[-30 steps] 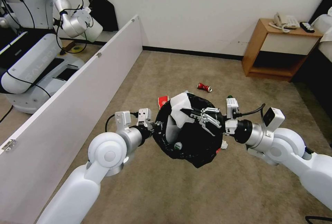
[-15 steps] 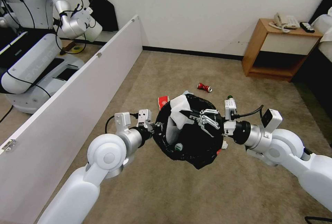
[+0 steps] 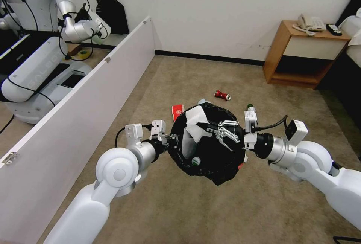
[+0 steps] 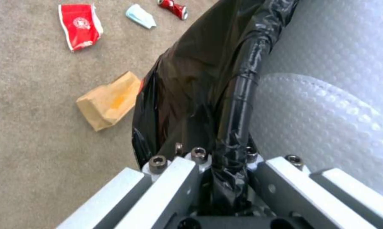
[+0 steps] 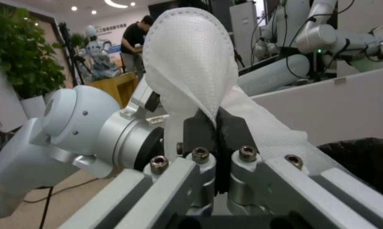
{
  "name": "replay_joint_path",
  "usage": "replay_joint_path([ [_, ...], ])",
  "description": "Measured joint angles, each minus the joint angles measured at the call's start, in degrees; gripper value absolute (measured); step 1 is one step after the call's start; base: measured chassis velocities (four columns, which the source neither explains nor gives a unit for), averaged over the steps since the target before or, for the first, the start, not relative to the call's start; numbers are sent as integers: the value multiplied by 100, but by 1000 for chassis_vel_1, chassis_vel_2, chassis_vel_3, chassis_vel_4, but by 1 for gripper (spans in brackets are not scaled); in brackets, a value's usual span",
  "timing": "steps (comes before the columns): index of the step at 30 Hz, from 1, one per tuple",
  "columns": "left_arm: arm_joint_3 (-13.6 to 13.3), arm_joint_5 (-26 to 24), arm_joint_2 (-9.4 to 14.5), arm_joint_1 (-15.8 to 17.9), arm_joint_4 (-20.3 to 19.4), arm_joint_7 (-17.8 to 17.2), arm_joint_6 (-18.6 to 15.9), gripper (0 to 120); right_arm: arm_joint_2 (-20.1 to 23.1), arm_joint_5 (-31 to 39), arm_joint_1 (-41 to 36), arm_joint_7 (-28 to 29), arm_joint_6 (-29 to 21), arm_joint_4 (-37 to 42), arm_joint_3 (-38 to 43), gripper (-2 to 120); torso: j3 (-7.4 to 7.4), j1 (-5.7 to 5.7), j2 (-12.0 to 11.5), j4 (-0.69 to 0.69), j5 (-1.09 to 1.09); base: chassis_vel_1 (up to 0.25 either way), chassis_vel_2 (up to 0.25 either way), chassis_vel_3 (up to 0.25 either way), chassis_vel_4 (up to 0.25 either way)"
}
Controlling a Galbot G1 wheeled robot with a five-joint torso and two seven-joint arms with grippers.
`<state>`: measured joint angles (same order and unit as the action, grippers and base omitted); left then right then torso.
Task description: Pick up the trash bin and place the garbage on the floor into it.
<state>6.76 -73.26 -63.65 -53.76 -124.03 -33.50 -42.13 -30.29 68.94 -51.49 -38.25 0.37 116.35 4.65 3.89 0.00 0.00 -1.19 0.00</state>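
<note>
Lettering on the red carton (image 4: 80, 26) is unreadable.

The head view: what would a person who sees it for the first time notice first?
First, the trash bin, lined with a black bag, held above the floor between the two arms. The left gripper clamps its rim, and the right gripper pinches a white slipper over the opening. Beyond the bin a crushed red can lies on the carpet.

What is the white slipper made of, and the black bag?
The white slipper looks like thin nonwoven fabric: matte, dimpled, stitched edge. The black bag looks like thin glossy plastic film: crinkled, shiny highlights, bunched in the left tool.
</note>
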Motion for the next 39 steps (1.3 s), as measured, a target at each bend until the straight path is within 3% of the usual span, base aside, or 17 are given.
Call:
replay_joint_path([
  [5, 23, 18, 4, -49, -26, 0, 0, 0, -13, -48, -22, 2, 0, 10, -1, 10, 0, 0, 0, 0, 0, 0, 0, 0, 0],
  [7, 37, 25, 0, -64, -36, 1, 0, 0, -11, -67, -40, 2, 0, 16, 1, 22, 0, 0, 0, 0, 0, 0, 0, 0, 0],
  [11, 43, 30, -8, -70, -39, 3, 0, 0, -2, -69, -45, 2, 0, 26, 14, 32, 0, 0, 1, 0, 0, 0, 0, 0, 0],
  [13, 46, 35, -15, -72, -48, 4, 0, 0, 5, -69, -59, 7, 0, 43, 41, 44, 0, 0, 1, 0, 0, 0, 0, 0, 0],
  [17, 51, 36, -16, -76, -61, 4, 0, 0, 13, -73, -84, 8, 0, 48, 69, 54, 0, 0, 1, 0, 0, 0, 0, 0, 0],
  [22, 62, 35, -12, -91, -82, 6, 0, 0, 47, -75, -138, 8, 0, 78, 137, 78, 0, 0, 1, 0, 0, 0, 0, 0, 0],
  [28, 71, 37, -2, -114, -102, 10, 0, 0, 71, -74, -195, 8, 0, 103, 212, 97, 0, 0, 1, 0, 0, 0, 0, 0, 0],
  [39, 81, 43, 29, -161, -153, 17, 0, 0, 146, -55, -375, 8, -1, 196, 468, 100, 0, 0, 1, 0, 0, 0, 0, 0, 0],
])
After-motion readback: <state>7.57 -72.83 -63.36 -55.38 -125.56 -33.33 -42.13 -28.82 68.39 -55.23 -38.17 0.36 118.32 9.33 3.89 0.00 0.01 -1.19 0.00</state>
